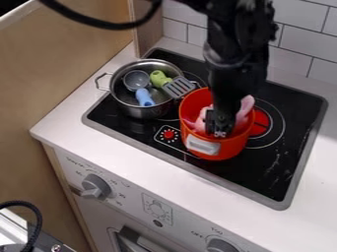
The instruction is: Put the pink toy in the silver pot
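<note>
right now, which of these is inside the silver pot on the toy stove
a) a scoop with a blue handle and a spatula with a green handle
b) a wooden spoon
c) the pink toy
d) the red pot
a, the blue-handled scoop and the green-handled spatula lie in the silver pot, the spatula's slotted end reaching toward the rim
</note>
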